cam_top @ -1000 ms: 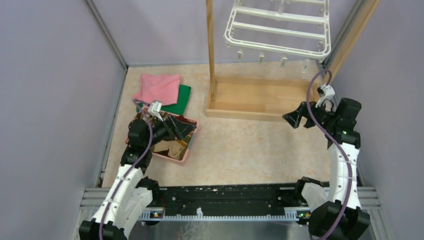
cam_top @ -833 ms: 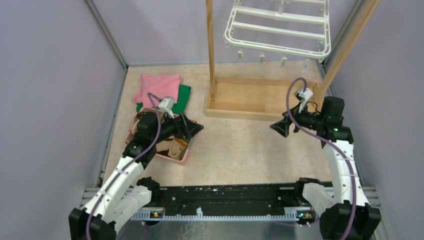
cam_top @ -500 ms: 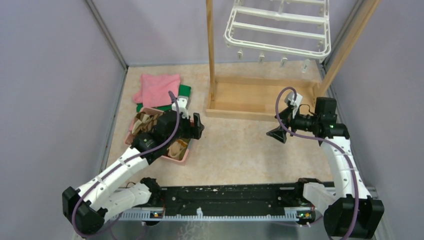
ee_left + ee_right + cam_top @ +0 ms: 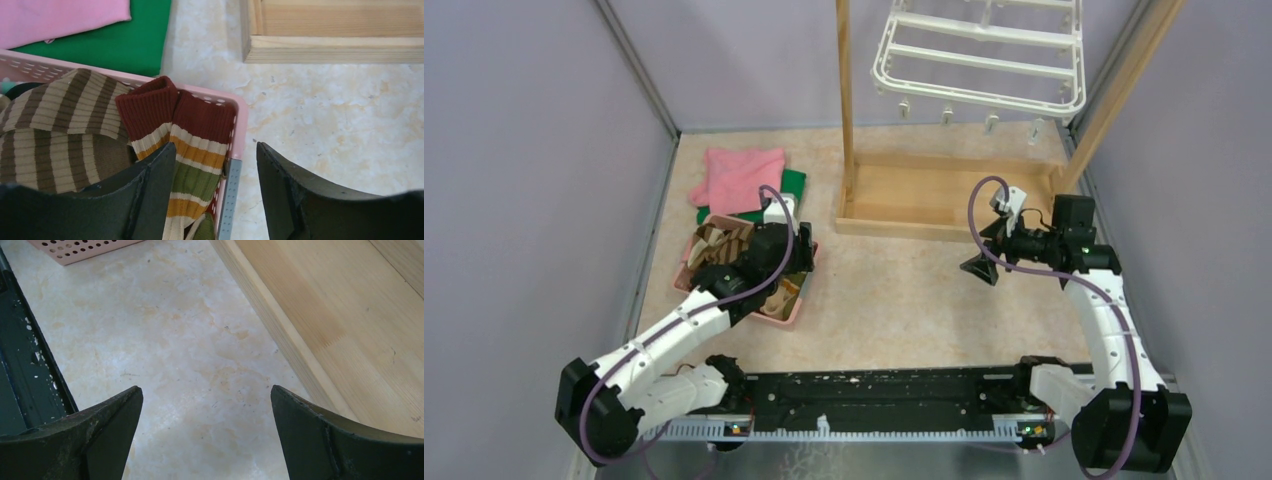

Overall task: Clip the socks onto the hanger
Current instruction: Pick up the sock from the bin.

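Note:
Several striped socks lie in a pink basket (image 4: 786, 312) at the left. The left wrist view shows a red, orange and green banded sock (image 4: 197, 150) against the basket's right rim (image 4: 239, 112), beside a brown-and-cream sock (image 4: 60, 115). My left gripper (image 4: 216, 146) points down over that rim, open. One finger is over the socks, the other outside the basket, and the banded sock and rim lie between them. The white hanger (image 4: 984, 60) hangs at the top right, with small clips along its near edge. My right gripper (image 4: 205, 388) is open and empty above bare table, near the wooden base.
A pink cloth (image 4: 739, 175) and a green cloth (image 4: 792, 185) lie behind the basket. A wooden frame with a tray-like base (image 4: 934, 195) and upright post (image 4: 844, 100) stands under the hanger. Purple walls close in both sides.
My left gripper swung out over the basket's right edge, tipped downward, and its jaws narrowed. My right arm moved left, away from the right post, to the front of the wooden base.

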You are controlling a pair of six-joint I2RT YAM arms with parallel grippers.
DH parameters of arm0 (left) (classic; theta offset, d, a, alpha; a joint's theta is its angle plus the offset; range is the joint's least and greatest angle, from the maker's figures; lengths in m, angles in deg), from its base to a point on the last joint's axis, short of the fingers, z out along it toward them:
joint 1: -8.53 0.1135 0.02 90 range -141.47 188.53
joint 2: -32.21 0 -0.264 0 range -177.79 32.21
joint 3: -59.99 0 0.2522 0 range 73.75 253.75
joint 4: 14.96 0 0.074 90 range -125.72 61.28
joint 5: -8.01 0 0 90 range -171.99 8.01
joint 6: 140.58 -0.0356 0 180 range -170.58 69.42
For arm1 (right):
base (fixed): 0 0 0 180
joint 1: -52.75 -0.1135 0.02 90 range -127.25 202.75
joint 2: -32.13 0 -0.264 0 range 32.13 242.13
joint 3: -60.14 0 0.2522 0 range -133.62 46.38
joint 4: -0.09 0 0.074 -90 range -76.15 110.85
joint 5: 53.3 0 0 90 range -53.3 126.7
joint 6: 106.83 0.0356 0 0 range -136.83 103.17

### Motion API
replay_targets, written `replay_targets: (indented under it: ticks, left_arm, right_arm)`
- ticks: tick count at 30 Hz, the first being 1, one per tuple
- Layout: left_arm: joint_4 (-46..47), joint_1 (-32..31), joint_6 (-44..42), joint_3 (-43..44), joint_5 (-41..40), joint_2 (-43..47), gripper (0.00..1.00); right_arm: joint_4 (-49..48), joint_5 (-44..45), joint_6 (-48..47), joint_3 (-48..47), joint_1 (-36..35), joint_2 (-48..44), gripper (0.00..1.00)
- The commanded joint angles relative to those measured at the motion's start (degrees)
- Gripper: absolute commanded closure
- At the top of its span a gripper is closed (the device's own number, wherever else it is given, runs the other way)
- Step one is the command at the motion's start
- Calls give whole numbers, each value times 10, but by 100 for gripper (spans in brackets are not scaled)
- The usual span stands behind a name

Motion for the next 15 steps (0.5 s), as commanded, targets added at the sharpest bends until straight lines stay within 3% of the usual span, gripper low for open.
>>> replay_targets:
  ticks: [1, 8, 15]
  left_arm:
    - [11, 2, 8, -5, -54, -9, 34]
    - [44, 17, 27, -20, -108, -46, 39]
    - [29, 19, 32, -26, -70, -59, 44]
  right_arm:
    - [0, 11, -16, -2, -8, 3, 1]
    - [2, 20, -17, 0, -14, 8, 2]
    - [4, 30, -22, 3, -14, 10, 1]
